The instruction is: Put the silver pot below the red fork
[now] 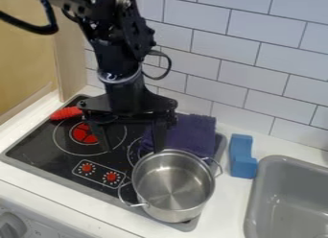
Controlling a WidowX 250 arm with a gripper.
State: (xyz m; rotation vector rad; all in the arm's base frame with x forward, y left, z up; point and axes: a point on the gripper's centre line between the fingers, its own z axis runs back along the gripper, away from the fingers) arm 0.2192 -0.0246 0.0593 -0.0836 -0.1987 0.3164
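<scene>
My black pincer hung over the cooktop, fingers spread wide, nothing held. The round silver metal pot with two wire handles sat upright at the front right of the black glass cooktop, in front of a crumpled purple cloth. One fingertip was right by the pot's back left rim; couldn't tell if it touched. Red bumpy thing at the back left = presumably the fork; prongs couldn't be made out. Step in hand, my call: lining up for the grasp, pot not yet placed. Next move needed a shift toward the pot, one finger inside the wall and one outside, then a squeeze, a low lift and a carry left to the spot in front of the red thing. Risk: rim slipping, or the near handle snagging.
</scene>
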